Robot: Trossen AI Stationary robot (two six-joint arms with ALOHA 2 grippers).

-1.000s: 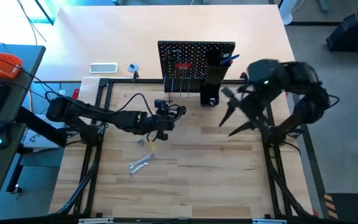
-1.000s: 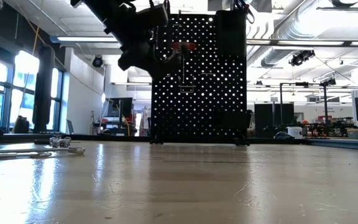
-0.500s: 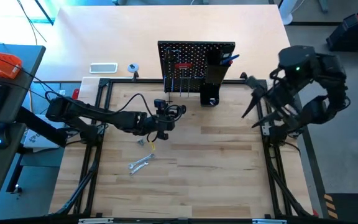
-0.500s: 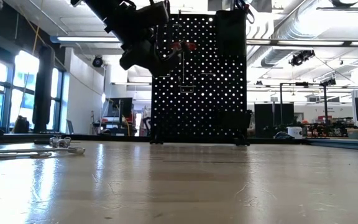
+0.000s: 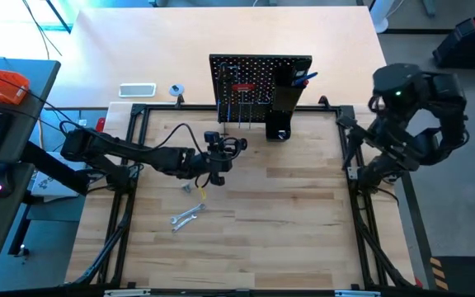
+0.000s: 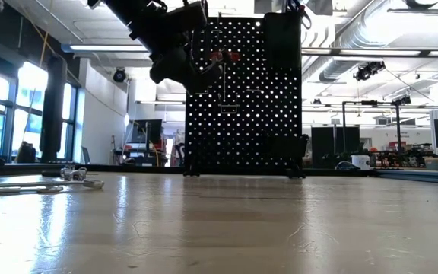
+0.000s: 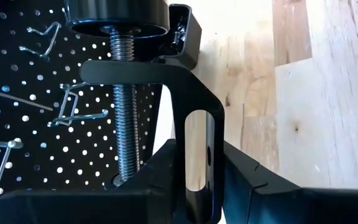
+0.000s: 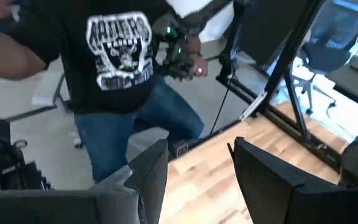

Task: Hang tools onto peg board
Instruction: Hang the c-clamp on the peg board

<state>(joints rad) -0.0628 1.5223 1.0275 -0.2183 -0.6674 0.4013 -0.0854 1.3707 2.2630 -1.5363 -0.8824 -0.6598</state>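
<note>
One black clamp (image 7: pixel 166 93) is held in the fingers of the left gripper (image 5: pixel 221 154), which are closed on its frame; its silver screw (image 7: pixel 124 124) stands beside the frame. The clamp is in the air above the bench (image 5: pixel 287 214), just in front of the peg board (image 5: pixel 254 68), and it does not hang on a hook. In the left wrist view, wire hooks (image 7: pixel 73 109) on the board show close behind the clamp. The peg board stands upright at the far side of the bench. A red-handled screwdriver (image 5: pixel 242 87) and some thin tools hang on it, and a tall black box (image 5: pixel 284 103) is fixed on its right part, with something blue (image 5: pixel 303 78) at the top. Two silver wrenches lie flat on the bench, nearer than the left gripper, and a small metal piece (image 5: pixel 188 188) lies between them and the gripper. The right gripper (image 8: pixel 197 162) is at the right edge of the bench, well apart from the board, with its fingers apart and holding nothing. In its wrist view a person (image 8: pixel 114 68) in a black shirt sits beyond the bench.
</note>
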